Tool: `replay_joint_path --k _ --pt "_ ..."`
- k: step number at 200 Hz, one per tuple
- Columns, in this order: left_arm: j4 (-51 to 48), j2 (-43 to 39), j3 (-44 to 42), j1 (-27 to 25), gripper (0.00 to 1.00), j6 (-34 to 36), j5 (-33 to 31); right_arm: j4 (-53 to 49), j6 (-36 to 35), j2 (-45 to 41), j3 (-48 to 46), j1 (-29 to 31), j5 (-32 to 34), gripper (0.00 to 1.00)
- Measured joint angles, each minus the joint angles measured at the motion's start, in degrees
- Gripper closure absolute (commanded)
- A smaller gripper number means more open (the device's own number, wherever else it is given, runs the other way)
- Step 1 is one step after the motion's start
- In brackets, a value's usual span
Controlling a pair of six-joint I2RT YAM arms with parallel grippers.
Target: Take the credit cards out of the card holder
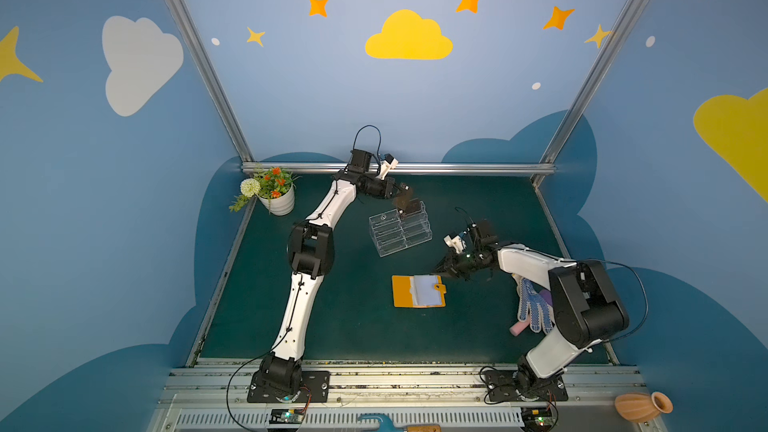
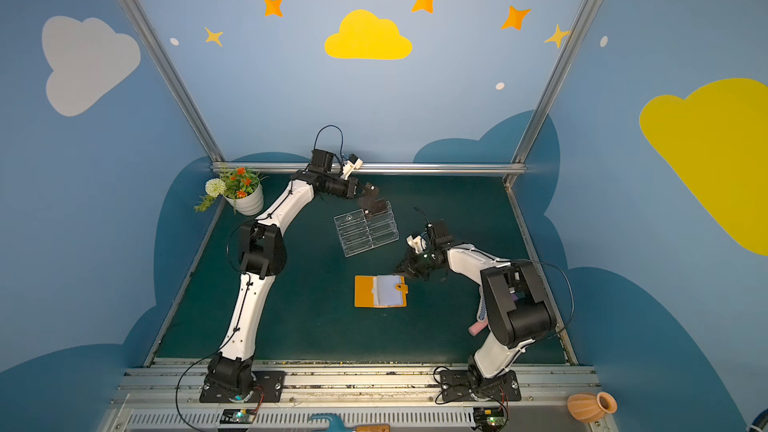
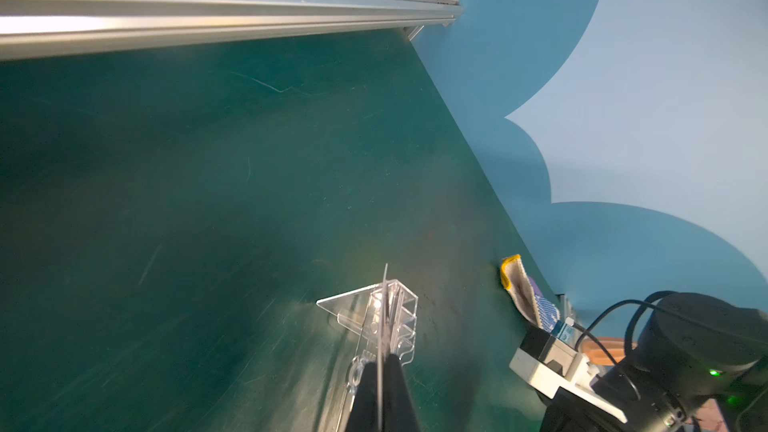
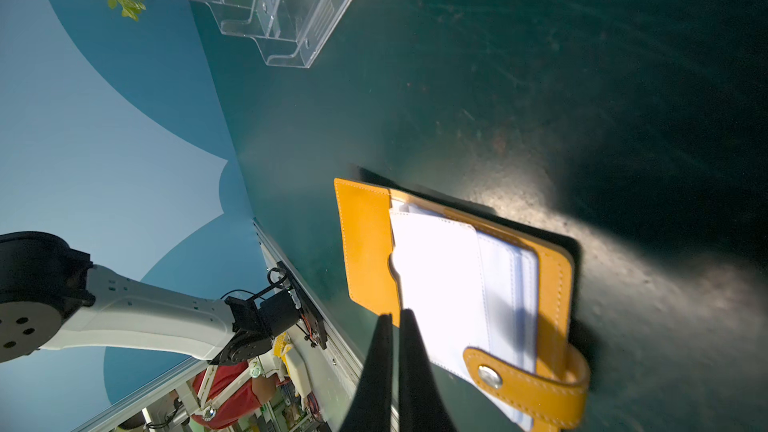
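Observation:
The orange-yellow card holder (image 1: 401,290) (image 2: 363,290) (image 4: 365,251) lies open on the green mat, its clear sleeve pages up and its snap tab loose. My left gripper (image 1: 401,194) (image 3: 381,357) is shut on a dark credit card (image 1: 402,202) (image 3: 385,301), which hangs over the top tier of the clear acrylic stand (image 1: 401,232) (image 3: 365,305). No second card stands in that tier. My right gripper (image 1: 436,270) (image 4: 397,317) is shut and empty, hovering at the holder's right edge.
A white flower pot (image 1: 276,197) sits in the back left corner. A dotted work glove (image 1: 534,309) and a pink block (image 1: 519,328) lie under the right arm. An aluminium rail (image 1: 399,168) borders the mat at the back.

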Motion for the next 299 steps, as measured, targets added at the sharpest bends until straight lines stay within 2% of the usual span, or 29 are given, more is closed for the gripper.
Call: replay_joint_path --k 134,202,299 --pt "-2.6 -0.8 -0.3 -1.2 0.96 6.4 -5.5 1.3 0.0 -0.2 -0.8 -0.6 -1.1 1.00" --pt "-3.6 -5.3 -0.2 -1.9 0.96 7.9 -6.3 1.8 0.2 -0.2 -1.0 -0.7 -1.6 1.00" --pt "-6.1 -5.3 0.4 -2.0 0.96 13.9 -11.2 2.2 0.6 -0.7 -1.9 -1.0 -2.1 1.00"
